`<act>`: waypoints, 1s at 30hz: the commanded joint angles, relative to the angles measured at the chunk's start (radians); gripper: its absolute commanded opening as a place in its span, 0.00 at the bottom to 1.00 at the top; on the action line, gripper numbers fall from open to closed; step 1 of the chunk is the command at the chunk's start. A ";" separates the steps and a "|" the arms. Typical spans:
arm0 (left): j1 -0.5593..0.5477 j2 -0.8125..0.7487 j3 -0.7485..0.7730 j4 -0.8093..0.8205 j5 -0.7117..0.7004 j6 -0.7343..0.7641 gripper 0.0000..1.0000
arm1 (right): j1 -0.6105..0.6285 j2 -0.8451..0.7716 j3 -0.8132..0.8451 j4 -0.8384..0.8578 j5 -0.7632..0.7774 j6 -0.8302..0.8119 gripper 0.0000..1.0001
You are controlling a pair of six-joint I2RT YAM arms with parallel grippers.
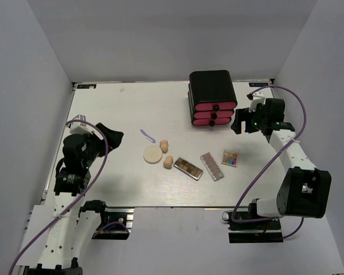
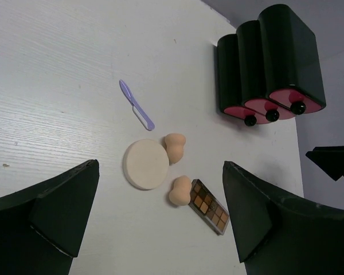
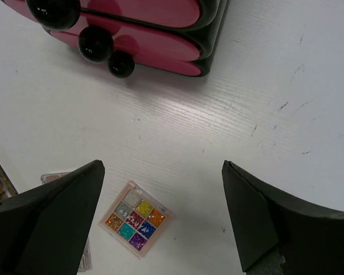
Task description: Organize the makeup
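Gaping wide beside the makeup [image 1: 188, 168]: left gripper [image 2: 160, 166], right gripper [image 3: 160, 165].

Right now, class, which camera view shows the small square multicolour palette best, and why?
The right wrist view: the multicolour palette lies close below the camera, its nine coloured pans each distinct. The top view shows it only as a small speckled square. The left wrist view does not show it.

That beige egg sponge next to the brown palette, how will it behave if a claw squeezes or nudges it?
The egg sponge lies on its side; being rounded and tapered, it would probably roll when nudged. It looks like soft foam, so likely light and squashy. The brown palette sits close and might shift.
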State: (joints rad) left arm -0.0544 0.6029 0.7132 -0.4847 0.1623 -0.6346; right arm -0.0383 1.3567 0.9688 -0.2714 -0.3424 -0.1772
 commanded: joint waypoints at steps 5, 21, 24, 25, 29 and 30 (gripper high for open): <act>0.005 0.126 -0.034 0.092 0.088 -0.031 0.98 | -0.011 0.047 0.122 -0.126 -0.124 -0.194 0.89; -0.004 0.313 -0.080 0.224 0.201 -0.077 0.50 | -0.002 0.087 0.127 -0.200 -0.349 -0.187 0.53; -0.004 0.322 -0.087 0.241 0.209 -0.085 0.31 | 0.003 0.084 0.125 -0.122 -0.398 -0.090 0.38; -0.004 0.322 -0.090 0.239 0.209 -0.086 0.32 | 0.008 0.084 0.114 -0.092 -0.408 -0.056 0.38; -0.004 0.316 -0.116 0.248 0.215 -0.094 0.57 | 0.018 0.110 0.111 0.029 -0.500 0.120 0.61; -0.004 0.316 -0.119 0.250 0.220 -0.094 0.69 | 0.023 0.116 0.113 0.049 -0.504 0.154 0.65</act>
State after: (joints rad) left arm -0.0551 0.9325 0.6117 -0.2611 0.3553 -0.7200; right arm -0.0277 1.4513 1.0821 -0.3508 -0.7456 -0.1757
